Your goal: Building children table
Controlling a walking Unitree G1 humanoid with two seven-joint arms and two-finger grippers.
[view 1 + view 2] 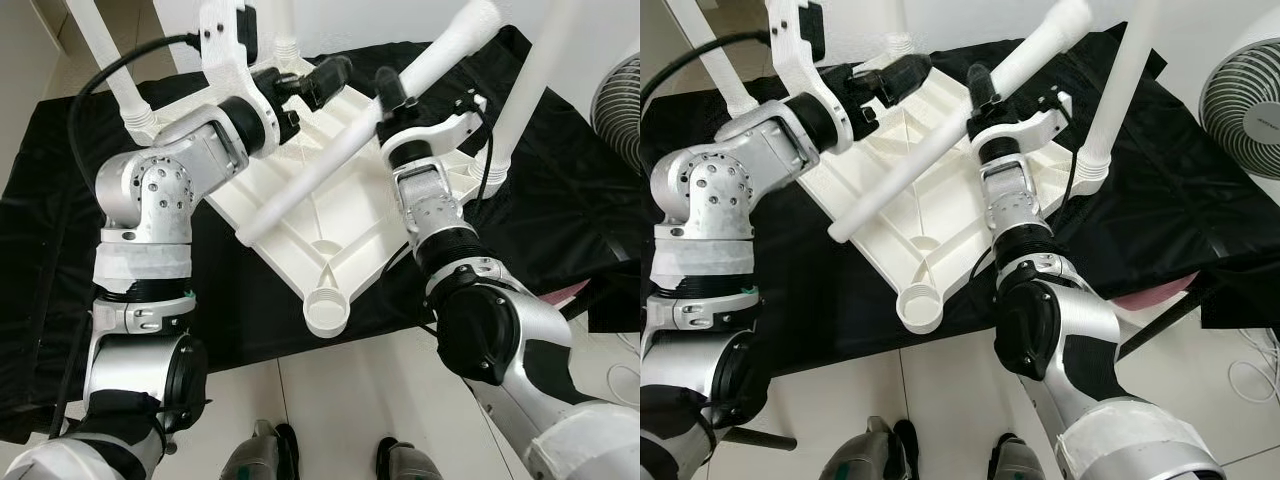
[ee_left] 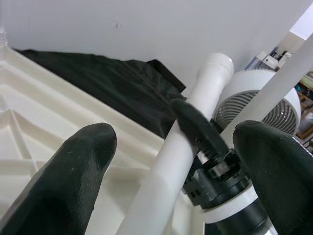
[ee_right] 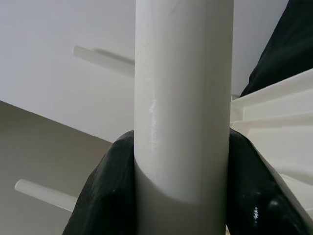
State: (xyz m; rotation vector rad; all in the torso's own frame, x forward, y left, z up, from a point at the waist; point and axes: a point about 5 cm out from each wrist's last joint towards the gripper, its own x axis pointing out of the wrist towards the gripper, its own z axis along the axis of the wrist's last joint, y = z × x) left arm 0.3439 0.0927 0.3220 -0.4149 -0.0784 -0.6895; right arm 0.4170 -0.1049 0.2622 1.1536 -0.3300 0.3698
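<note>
Left gripper (image 1: 320, 85) hovers over the far part of the upturned white tabletop (image 1: 330, 215), its two black fingers (image 2: 73, 181) spread apart and holding nothing, with the loose leg passing between and beyond them in the left wrist view. At the far left corner of the tabletop one white leg (image 1: 105, 60) already stands in its socket, and another stands at the far corner behind the left arm. The tabletop lies upside down on a black cloth (image 1: 560, 200), one corner turned toward the robot, and the empty round socket (image 1: 328, 310) sits at this near corner. Over the middle goes the loose table leg (image 1: 340, 150), pinched by the right gripper (image 1: 385, 95) about the middle of its length, the fingers pressed on both sides of the tube. Its long axis runs diagonally: the lower end (image 1: 248, 235) points down to the left edge of the tabletop and the upper end (image 1: 478, 15) rises away to the far right. I think the step in hand is bringing this leg to a free socket. The next move calls for turning the leg nearly upright, bringing its end over the near corner socket, then pushing or twisting it in. At the right corner one more leg (image 1: 530, 90) stands upright, and a white fan (image 1: 1245, 105) is at the far right.
</note>
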